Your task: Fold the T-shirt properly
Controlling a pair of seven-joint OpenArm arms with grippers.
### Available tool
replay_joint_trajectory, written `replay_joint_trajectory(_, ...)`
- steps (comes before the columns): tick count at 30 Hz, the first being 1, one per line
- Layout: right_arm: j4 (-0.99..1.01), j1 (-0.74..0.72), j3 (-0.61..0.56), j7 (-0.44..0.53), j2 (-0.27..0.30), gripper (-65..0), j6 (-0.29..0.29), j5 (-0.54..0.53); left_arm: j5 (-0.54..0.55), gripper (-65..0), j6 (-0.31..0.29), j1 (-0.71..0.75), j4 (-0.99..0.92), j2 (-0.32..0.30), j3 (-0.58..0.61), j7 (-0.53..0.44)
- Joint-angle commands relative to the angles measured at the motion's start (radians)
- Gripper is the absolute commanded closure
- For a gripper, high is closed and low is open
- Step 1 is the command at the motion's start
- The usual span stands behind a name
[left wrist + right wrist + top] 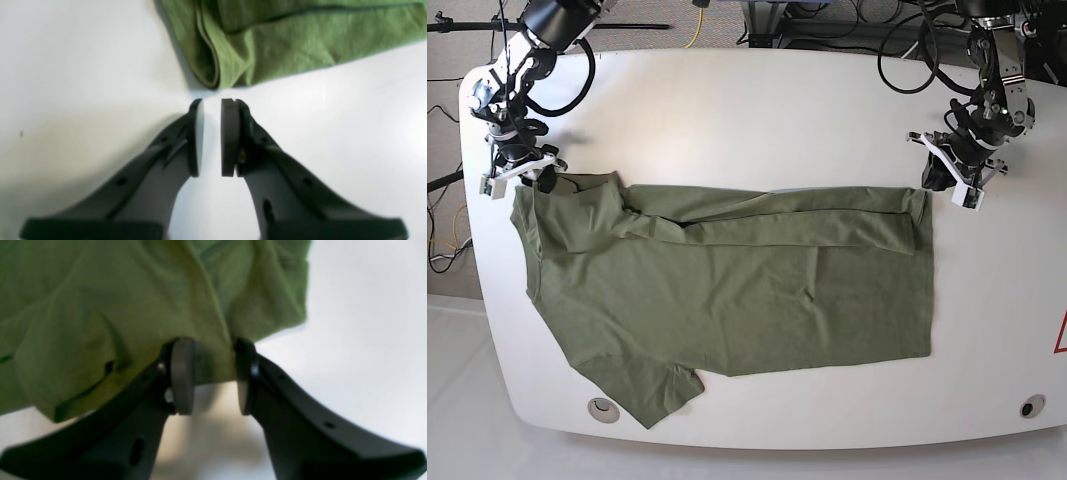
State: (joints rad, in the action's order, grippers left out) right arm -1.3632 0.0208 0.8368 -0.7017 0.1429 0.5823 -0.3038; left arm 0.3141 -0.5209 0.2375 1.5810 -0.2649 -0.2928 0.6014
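Large olive-green cotton T-shirt [727, 290] lying flat across the white table [757, 110], its far long edge already folded over. Right gripper [210, 373], at the far left corner, has its jaws spread around a bunched edge of cloth; left gripper [211, 136], at the far right corner, is narrowly parted, empty, just short of the fold. The fabric looks light, limp and crease-prone, so it is best pinched at corners and hems
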Motion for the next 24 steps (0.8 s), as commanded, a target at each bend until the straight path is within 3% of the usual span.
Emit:
replay_joint_trajectory(1,-0.003,-0.018,0.008,0.025,0.027,-19.4,0.013,-0.011,0.007,-7.9,0.000,-0.015,0.015,-0.015,-0.008,-0.021)
replay_joint_trajectory(14,-0.005,-0.019,0.002,0.046,0.055,-13.6,0.024,-0.012,0.004,-6.5,0.002,-0.054,0.005,-0.013,-0.006,-0.024)
replay_joint_trajectory(20,-0.010,-0.019,-0.001,0.043,0.054,-14.1,0.023,-0.013,0.005,-5.7,0.002,-0.059,0.001,-0.013,-0.007,-0.026)
replay_joint_trajectory(24,-0.016,-0.018,-0.003,0.037,0.033,-15.6,0.025,-0.006,0.005,-0.2,0.002,-0.041,0.007,-0.013,-0.009,-0.037)
